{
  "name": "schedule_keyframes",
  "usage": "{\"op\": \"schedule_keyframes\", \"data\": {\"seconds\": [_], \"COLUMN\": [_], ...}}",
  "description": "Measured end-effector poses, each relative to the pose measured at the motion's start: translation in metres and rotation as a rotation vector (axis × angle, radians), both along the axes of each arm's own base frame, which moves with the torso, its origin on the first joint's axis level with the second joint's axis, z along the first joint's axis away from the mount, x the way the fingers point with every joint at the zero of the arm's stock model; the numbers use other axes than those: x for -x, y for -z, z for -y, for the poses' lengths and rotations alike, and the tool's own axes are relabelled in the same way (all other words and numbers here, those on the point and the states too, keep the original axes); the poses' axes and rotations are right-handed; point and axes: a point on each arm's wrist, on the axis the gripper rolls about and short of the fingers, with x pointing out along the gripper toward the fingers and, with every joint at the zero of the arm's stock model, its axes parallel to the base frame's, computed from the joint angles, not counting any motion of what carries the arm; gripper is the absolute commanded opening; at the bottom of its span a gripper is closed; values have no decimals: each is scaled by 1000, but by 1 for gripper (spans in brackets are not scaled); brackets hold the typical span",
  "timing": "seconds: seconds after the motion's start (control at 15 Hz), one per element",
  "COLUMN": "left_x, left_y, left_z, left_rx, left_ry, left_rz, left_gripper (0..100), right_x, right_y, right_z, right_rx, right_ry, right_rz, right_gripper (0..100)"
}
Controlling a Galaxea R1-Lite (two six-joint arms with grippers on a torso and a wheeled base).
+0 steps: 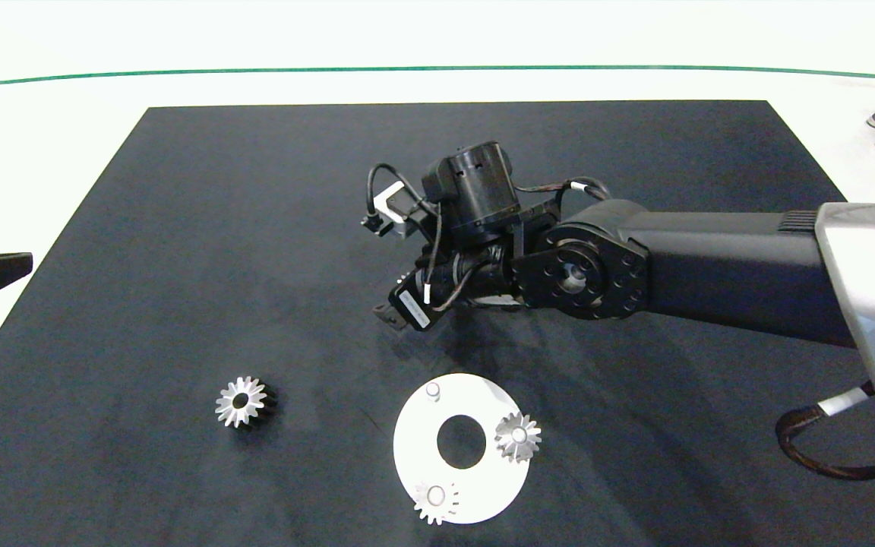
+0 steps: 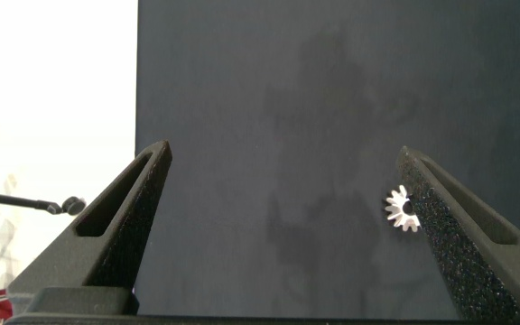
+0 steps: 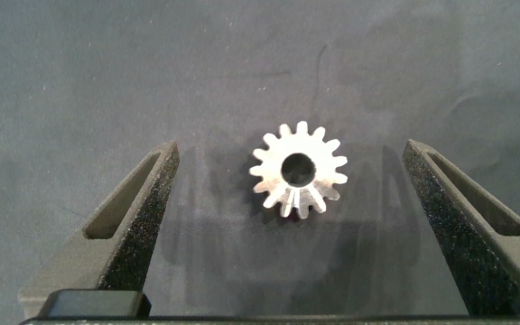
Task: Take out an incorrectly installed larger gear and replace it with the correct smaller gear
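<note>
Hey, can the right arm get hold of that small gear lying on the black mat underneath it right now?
Probably yes. The right end effector is open over the smaller gear, which lies flat on the mat between its fingers, with nothing else beside it.

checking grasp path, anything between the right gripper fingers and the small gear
Nothing: in the right wrist view only bare black mat lies between the smaller gear and either finger of the open right gripper.

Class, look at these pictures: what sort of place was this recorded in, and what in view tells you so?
Probably a robotics lab or test floor: a black mat as the work surface, a white ring plate with gear pegs, and a green line marking the pale floor.
</note>
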Motion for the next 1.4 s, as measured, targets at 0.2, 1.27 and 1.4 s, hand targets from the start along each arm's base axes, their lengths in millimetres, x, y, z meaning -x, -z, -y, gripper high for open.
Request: {"op": "schedule_keyframes", "data": {"seconds": [0.2,1.27,1.4], "left_x": [0,0,0], "left_y": [0,0,0], "left_z": [0,0,0], "left_rx": [0,-1,-1], "left_ry": [0,5,5], "left_rz": [-1,0,0], "left_gripper": [100,100,100], "right_x": [-2,-7,-7], "right_y": [2,9,9], "right_z": [1,1,1], "right_rx": [3,-8,-8], "right_ry": [4,27,27], "right_rz": [-4,-29,-30], "right_gripper": [100,71,67]}}
